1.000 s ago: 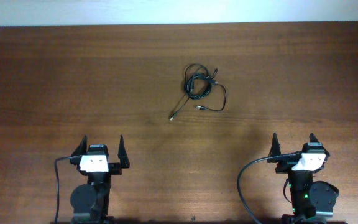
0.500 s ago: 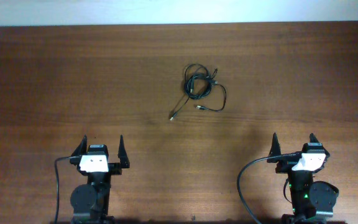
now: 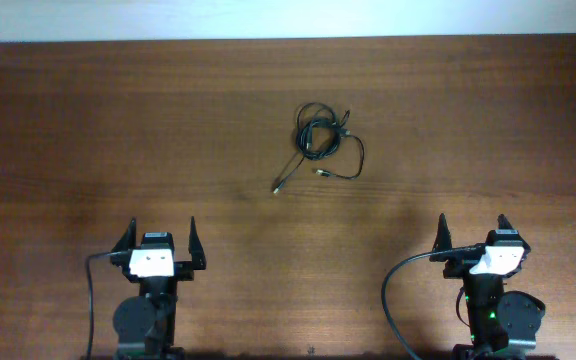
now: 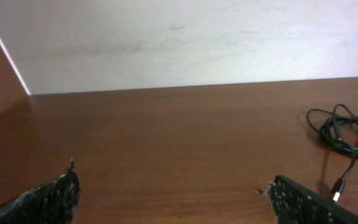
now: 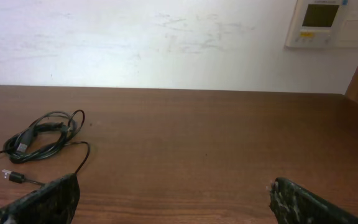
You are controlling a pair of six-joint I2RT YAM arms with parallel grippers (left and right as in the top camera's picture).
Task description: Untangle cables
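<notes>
Cables [image 3: 311,140] lie in one small knot on the wooden table [image 3: 88,120], beyond its middle: thin black cords looped together, with silvery plug tips trailing out on the near side. Left gripper [image 3: 163,224] and right gripper [image 3: 471,218] sit well apart from the knot, fingers spread wide, gripping nothing.

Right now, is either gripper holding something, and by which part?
Nothing is held. The left gripper and right gripper are both open and empty; the cables lie apart on the table.
</notes>
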